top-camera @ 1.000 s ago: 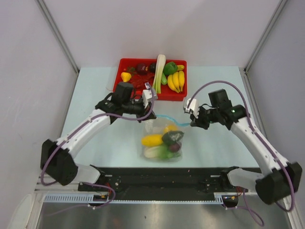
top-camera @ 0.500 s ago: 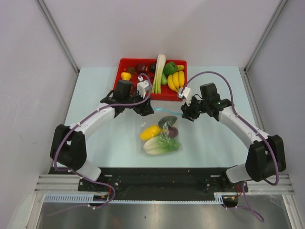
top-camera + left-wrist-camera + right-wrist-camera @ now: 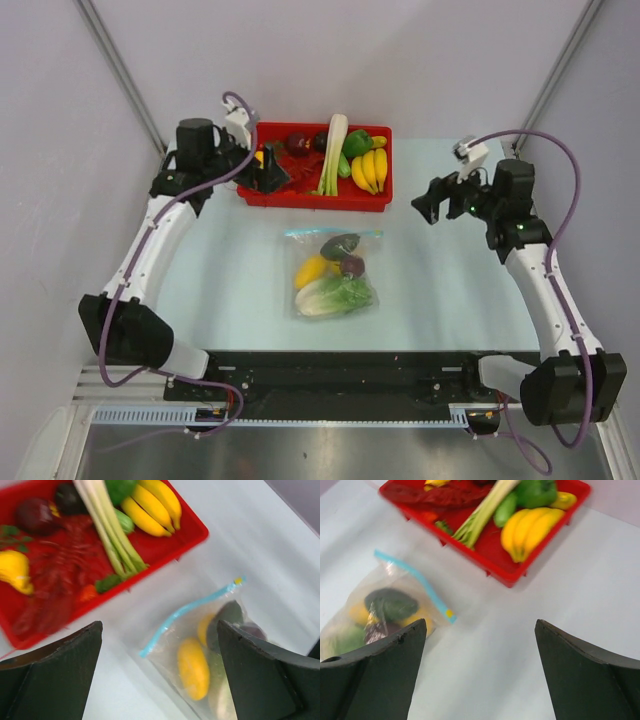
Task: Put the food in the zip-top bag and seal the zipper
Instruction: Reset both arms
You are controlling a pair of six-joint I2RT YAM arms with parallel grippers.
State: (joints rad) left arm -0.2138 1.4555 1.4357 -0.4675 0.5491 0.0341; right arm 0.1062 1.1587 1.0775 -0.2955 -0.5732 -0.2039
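Observation:
The zip-top bag point(image 3: 335, 272) lies flat mid-table, and neither gripper touches it. Inside is the food: a yellow fruit point(image 3: 312, 270), a leafy cabbage point(image 3: 336, 296) and dark pieces point(image 3: 344, 252). The blue zipper point(image 3: 333, 232) runs along the bag's far edge. My left gripper point(image 3: 268, 172) hovers open over the left end of the red tray point(image 3: 320, 201). My right gripper point(image 3: 428, 203) hangs open to the right of the tray. The left wrist view shows the bag point(image 3: 210, 650), zipper point(image 3: 190, 609) and yellow fruit point(image 3: 194, 667) below the open gripper point(image 3: 159, 627). The right wrist view shows the bag point(image 3: 380, 615) and zipper point(image 3: 417, 585) left of the open gripper point(image 3: 480, 625).
At the table's back, the red tray holds bananas point(image 3: 370, 170), a green pepper point(image 3: 356, 142), a long pale stalk point(image 3: 334, 150), a yellow piece and dark fruits. Pale walls stand on the left, right and back. The arm bases sit along the near edge.
Both grippers opened, let go of the bag's mouth, and drew back up and outward. The bag settled flat on the table with the food inside.

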